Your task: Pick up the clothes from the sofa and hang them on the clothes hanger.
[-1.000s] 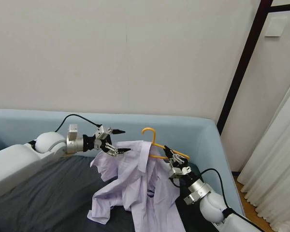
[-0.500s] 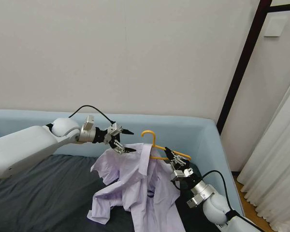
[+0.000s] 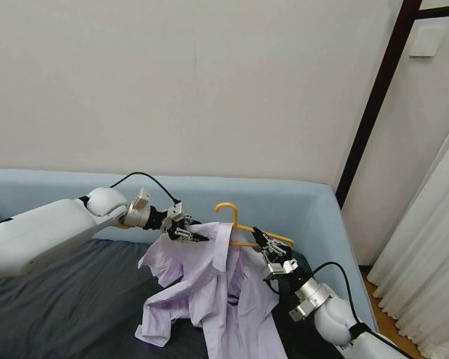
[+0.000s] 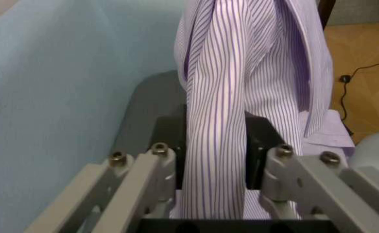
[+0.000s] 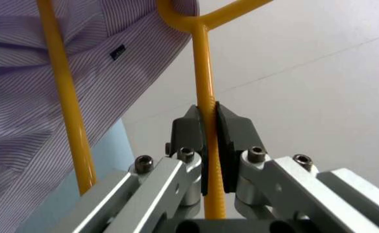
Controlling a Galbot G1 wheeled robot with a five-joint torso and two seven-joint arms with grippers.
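Lilac-striped cloth: shirt (image 3: 217,288), draped over an orange hanger (image 3: 225,205) held up above the right end of a pale blue sofa (image 3: 303,206); crumpled, collar up beside the hook, lower folds trailing onto the dark seat cover (image 3: 60,299).
Head view: left gripper (image 3: 188,233) reaching in from the left to the shirt's shoulder, just beside the hook; right gripper (image 3: 263,243) coming up from below on the right, at the hanger's bare arm.
Left wrist view: jaws apart, one dark pad (image 4: 168,145) on either side of a hanging fold of shirt (image 4: 218,111); fine purple stripes running down the fold; back of the sofa (image 4: 47,97) alongside, wooden floor (image 4: 364,73) beyond.
Right wrist view: jaws together, clamped on one orange bar of the hanger (image 5: 206,73); shirt (image 5: 27,97) behind the neighbouring bar, small dark label (image 5: 118,52) sewn to the cloth.
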